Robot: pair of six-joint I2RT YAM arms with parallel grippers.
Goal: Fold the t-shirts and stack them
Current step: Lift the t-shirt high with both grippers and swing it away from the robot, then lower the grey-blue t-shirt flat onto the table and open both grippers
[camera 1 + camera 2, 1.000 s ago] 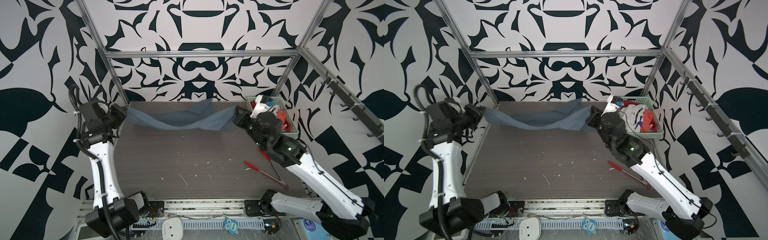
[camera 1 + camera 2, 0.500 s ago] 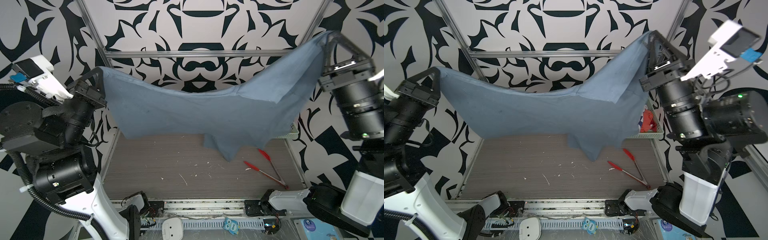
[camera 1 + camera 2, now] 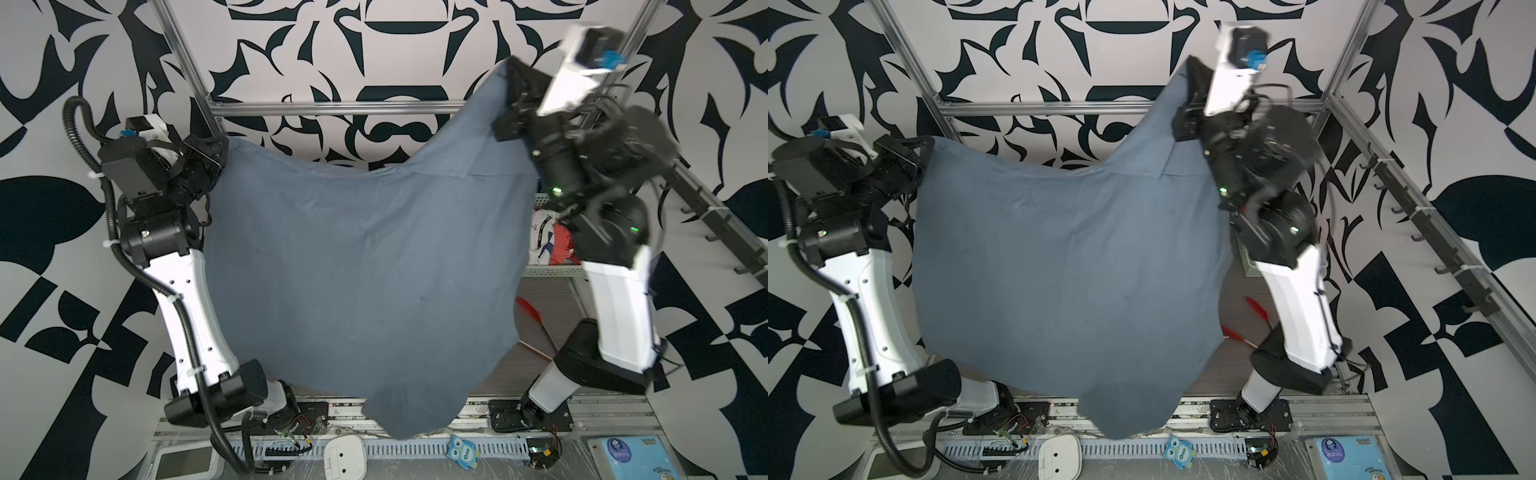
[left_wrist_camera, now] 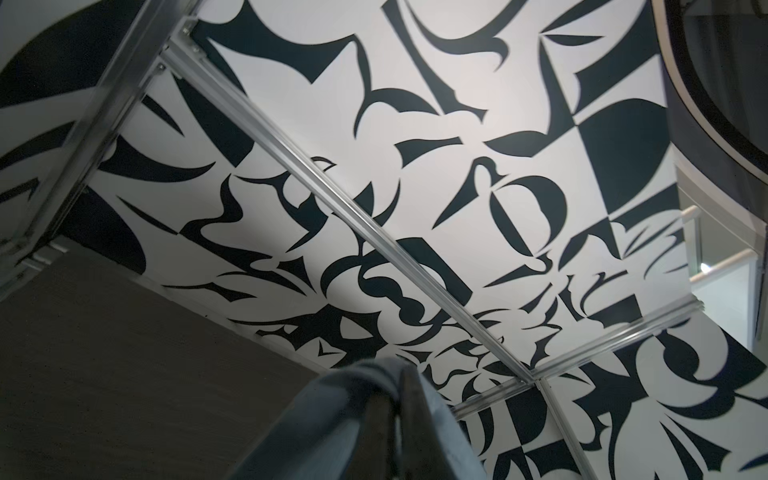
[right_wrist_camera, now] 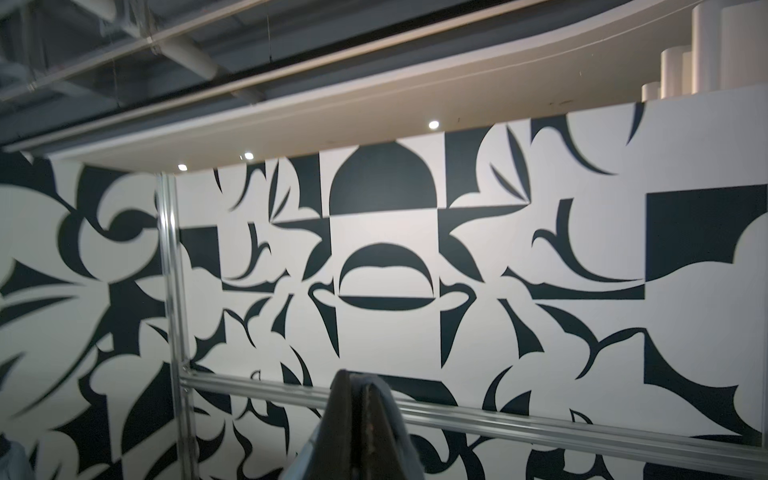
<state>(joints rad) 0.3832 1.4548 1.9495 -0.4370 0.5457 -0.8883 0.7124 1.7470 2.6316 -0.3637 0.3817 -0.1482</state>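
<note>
A large slate blue-grey t-shirt (image 3: 365,270) (image 3: 1067,257) hangs spread out in the air between both arms in both top views, its lower end billowing over the table's front rail. My left gripper (image 3: 224,143) (image 3: 928,143) is shut on its left upper corner. My right gripper (image 3: 509,68) (image 3: 1187,66), raised higher, is shut on the right upper corner. In the left wrist view the cloth (image 4: 332,399) wraps the shut left gripper (image 4: 399,370). The right wrist view shows the right gripper (image 5: 357,376) pinching cloth (image 5: 395,411). A white t-shirt (image 3: 542,232) and a red-orange one (image 3: 563,247) lie in the basket.
The pale green basket (image 3: 548,272) (image 3: 1250,266) stands at the right, behind the right arm. Red tongs (image 3: 530,309) (image 3: 1256,307) lie on the table near the right arm's base. The held shirt hides most of the wooden table. Metal frame bars (image 3: 332,109) run along the back.
The blue-grey shirt went from hanging at the table's back to being lifted high. Both arms have since come down and the cloth has swung forward, spread wide.
</note>
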